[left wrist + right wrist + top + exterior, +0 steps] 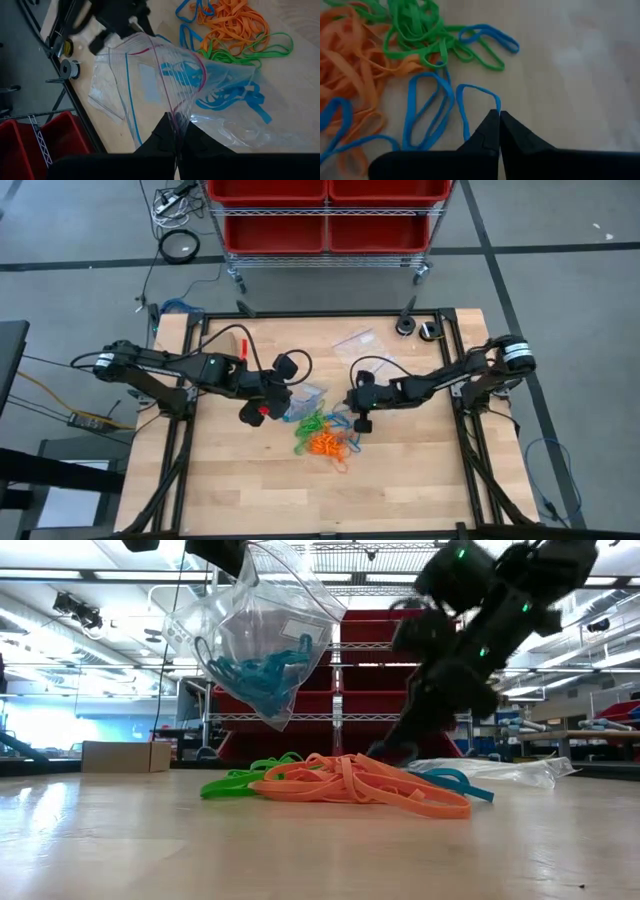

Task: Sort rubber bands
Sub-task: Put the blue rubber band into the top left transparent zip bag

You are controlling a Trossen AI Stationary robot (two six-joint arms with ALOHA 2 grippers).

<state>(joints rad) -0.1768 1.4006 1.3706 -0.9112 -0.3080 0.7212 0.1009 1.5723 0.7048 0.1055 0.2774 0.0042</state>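
Rubber bands [322,438] lie in a loose heap near the middle of the wooden table [420,490]: orange ones [365,783] bunched on top, green ones [232,780] spreading out to one side, and a few blue loops [427,107] scattered along the edge of the heap. More blue bands [262,672] sit inside a clear zip bag [250,635], gathered in its lower corner.

The left gripper [175,134] is clenched on the upper edge of that bag, pinching the plastic between its fingers, and the bag hangs off the table beside the heap. In the left wrist view the bag's mouth gapes open, with its red and blue zip lines curving away from the fingers.

The right gripper [499,121] is down at the table on the far side of the heap from the bag. Its fingers are pressed together with no gap between the tips, which close on the end of one blue loop [476,102] lying flat on the wood. That loop lies just beside a longer blue one and near the green tangle [420,30].

A second clear bag [355,340] lies flat on the table towards the far edge, well apart from the heap. A small cardboard box [125,756] stands at the table's far side in the low view.
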